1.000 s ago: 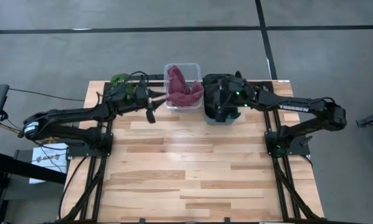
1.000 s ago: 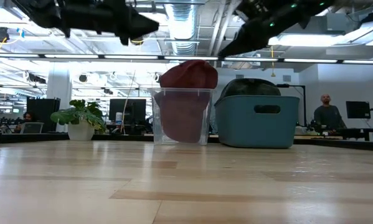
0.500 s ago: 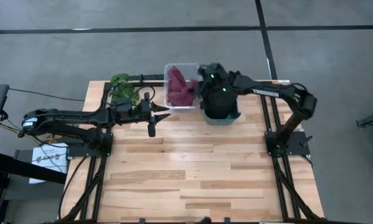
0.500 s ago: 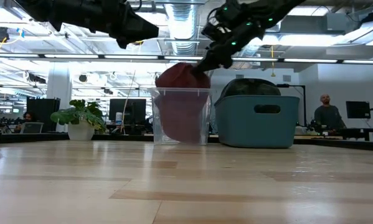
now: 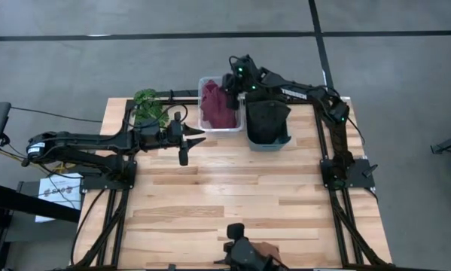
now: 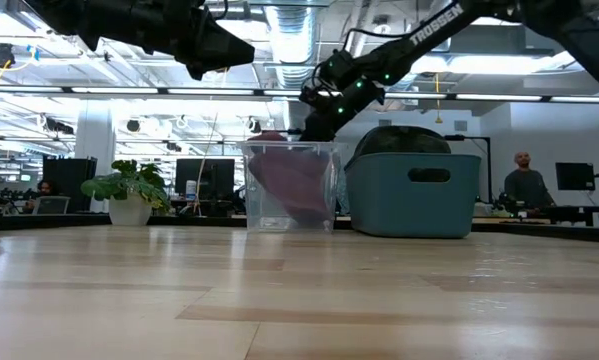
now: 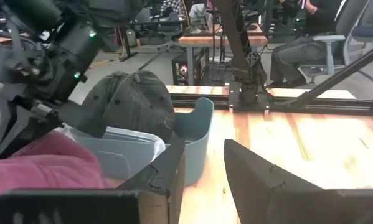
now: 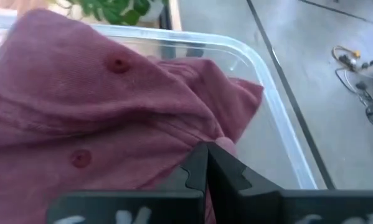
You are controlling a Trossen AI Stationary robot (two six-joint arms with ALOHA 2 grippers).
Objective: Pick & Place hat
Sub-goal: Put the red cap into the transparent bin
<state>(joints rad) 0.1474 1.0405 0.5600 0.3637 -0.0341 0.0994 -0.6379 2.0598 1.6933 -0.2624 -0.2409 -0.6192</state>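
The maroon hat (image 5: pixel 217 109) lies crumpled inside the clear bin (image 5: pixel 207 125) at the table's far edge, and it shows through the bin's wall in the low view (image 6: pixel 294 185). My right gripper (image 5: pixel 227 86) is shut and reaches into the bin's far right corner, against the hat (image 8: pixel 99 118). My left gripper (image 5: pixel 194 135) hovers open above the table, just left of the bin, and touches nothing. A dark grey hat (image 7: pixel 133 102) sits in the teal bin (image 5: pixel 269 139) to the right. My right gripper (image 8: pixel 206 163) has its shut fingertips (image 8: pixel 197 160) against a fold of the maroon hat near its edge (image 8: pixel 226 148). It slants down from the table's far right side. Whether any cloth sits between the fingers, I cannot tell. The hat rests in the clear bin.
A potted plant (image 5: pixel 148 105) stands at the far left corner behind my left arm. A dark object (image 5: pixel 244 254) shows at the table's near edge. The wooden tabletop (image 5: pixel 233 188) lies in front of both bins. People sit at desks beyond the table (image 7: pixel 304 43).
My right gripper swung from above the teal bin toward the table's left and far edge, then down into the clear bin. The maroon hat, which bulged above the rim and hung over the bin's right wall, has sunk inside. My left gripper drew slightly toward the near edge.
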